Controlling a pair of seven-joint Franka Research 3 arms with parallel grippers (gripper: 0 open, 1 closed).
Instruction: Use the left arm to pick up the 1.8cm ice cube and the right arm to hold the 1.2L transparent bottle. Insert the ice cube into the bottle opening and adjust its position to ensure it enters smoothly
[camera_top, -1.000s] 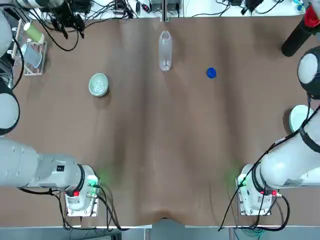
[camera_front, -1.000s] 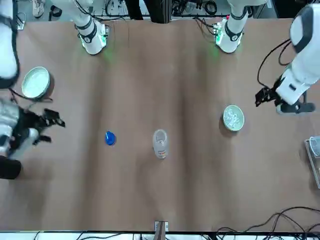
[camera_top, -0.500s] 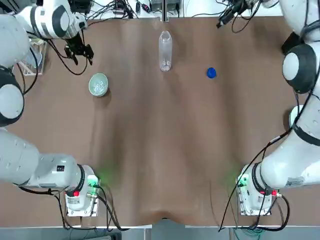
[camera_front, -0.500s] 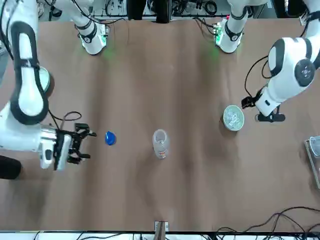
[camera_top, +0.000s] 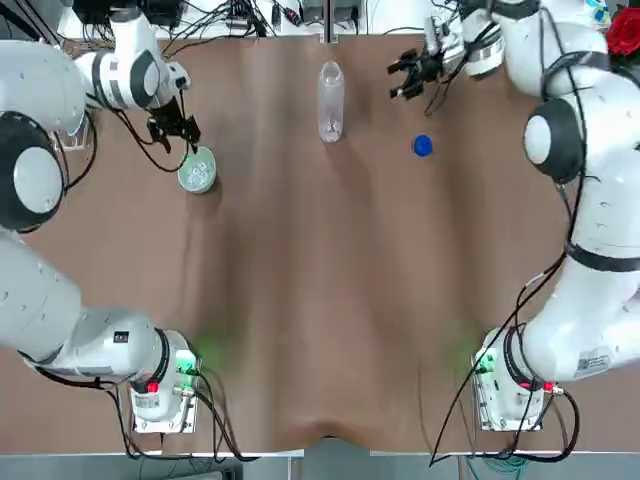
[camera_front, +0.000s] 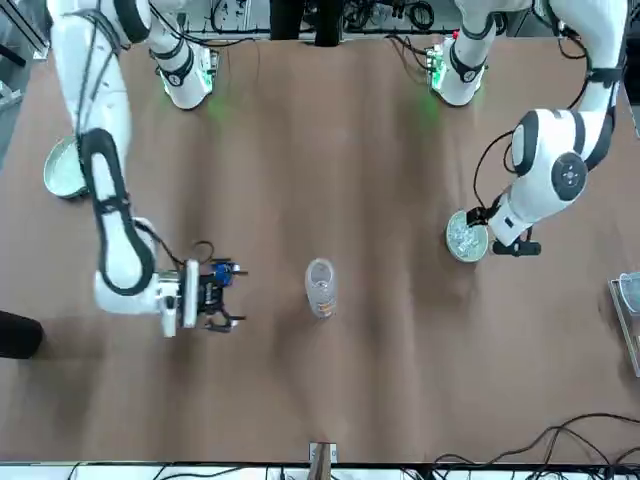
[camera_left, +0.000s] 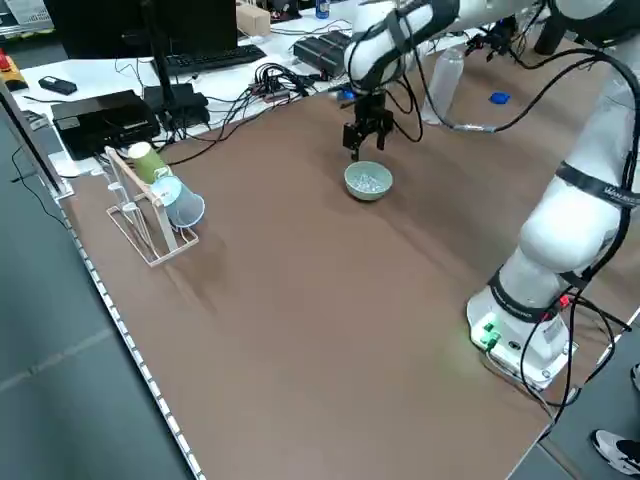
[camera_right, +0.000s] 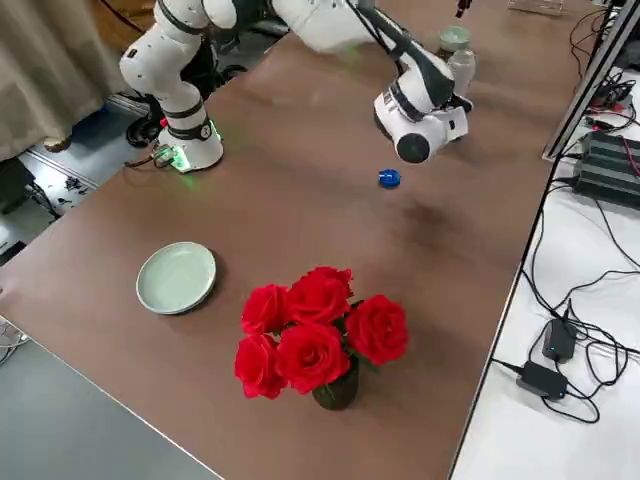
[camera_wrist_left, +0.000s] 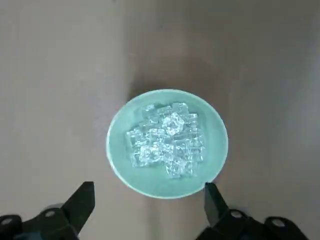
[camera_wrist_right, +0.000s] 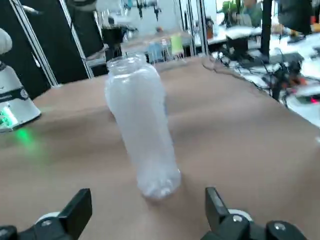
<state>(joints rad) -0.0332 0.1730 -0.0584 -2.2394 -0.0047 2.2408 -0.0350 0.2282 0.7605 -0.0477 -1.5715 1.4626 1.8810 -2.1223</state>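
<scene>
Approach closes on bowl and bottle

Fingers spread wide, the left end effector (camera_top: 176, 131) has swung in over the bowl (camera_wrist_left: 167, 142) of ice cubes (camera_wrist_left: 167, 139); no ice cube is gripped yet. The right end effector (camera_top: 410, 75), also spread, has come beside the bottle (camera_top: 330, 102), standing uncapped beyond the bowl on the table (camera_top: 330, 290), blue cap (camera_top: 422, 146) nearby. Both grasps look imminent.

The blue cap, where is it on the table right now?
In the top view the blue cap lies on the right part of the table, right of the upright bottle, with the right gripper hovering just beyond it.
</scene>
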